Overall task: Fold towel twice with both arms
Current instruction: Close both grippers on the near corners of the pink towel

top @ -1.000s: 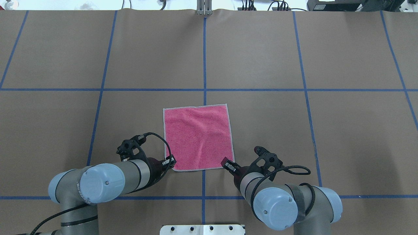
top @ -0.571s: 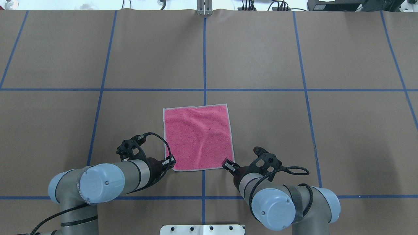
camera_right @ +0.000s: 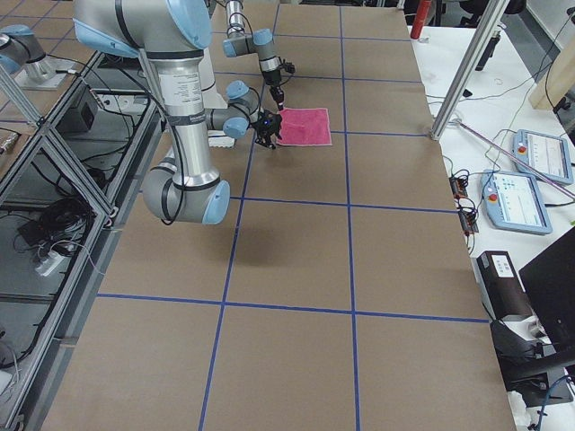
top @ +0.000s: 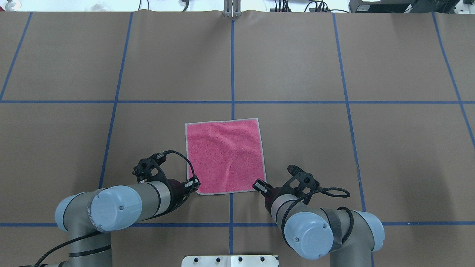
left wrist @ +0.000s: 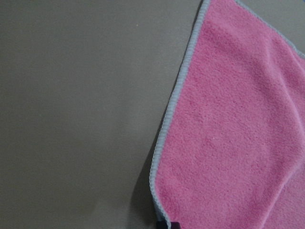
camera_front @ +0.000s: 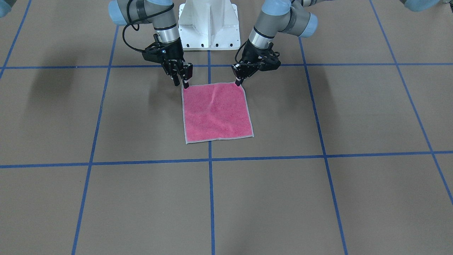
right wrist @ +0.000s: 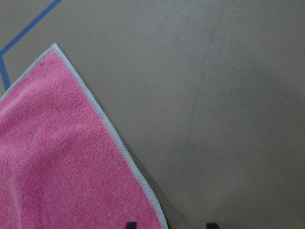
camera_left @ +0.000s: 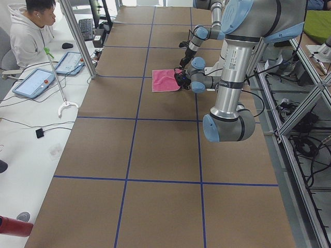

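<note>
Left claw clenched on towel corner, right claw released, at neighbouring corner

Wrist views crop the towel at the frame edges; its underside is hidden. Fingertips of left hand too small, grip unclear.

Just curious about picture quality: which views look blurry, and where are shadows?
Front-facing view: sharp, soft shadows on the table left of the towel. Both wrist views: close, slightly soft. Overhead view: crisp, but washed out along the top edge.
</note>
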Controlling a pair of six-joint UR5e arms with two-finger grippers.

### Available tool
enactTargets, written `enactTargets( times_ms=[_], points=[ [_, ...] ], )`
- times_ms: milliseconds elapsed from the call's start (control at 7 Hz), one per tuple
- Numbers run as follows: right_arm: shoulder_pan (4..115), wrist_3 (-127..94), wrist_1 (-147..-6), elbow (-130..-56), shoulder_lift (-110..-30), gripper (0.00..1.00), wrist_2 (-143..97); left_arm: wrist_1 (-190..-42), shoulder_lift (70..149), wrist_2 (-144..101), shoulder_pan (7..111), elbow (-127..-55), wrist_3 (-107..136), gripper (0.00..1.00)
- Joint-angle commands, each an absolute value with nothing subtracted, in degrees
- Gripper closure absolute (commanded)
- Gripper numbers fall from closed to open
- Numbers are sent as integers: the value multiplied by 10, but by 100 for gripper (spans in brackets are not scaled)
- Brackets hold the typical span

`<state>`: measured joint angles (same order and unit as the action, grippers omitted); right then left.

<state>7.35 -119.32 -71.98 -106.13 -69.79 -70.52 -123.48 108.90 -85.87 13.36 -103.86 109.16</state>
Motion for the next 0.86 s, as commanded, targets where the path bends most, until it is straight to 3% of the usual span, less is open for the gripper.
enactTargets(
  times_ms=[0,429,714],
  points=[
    [74,-1194,-720,-1061,-697,59,-705,-1235,1089,-859,134,-1039,1092,100],
    [74,-1194,-720,-1060,-692,59,-703,-1235,1089,-859,134,-1039,1092,100],
    [74,-1194,-720,-1060,-692,66,-702,-1235,1089,-859,133,-1039,1092,100]
  ],
)
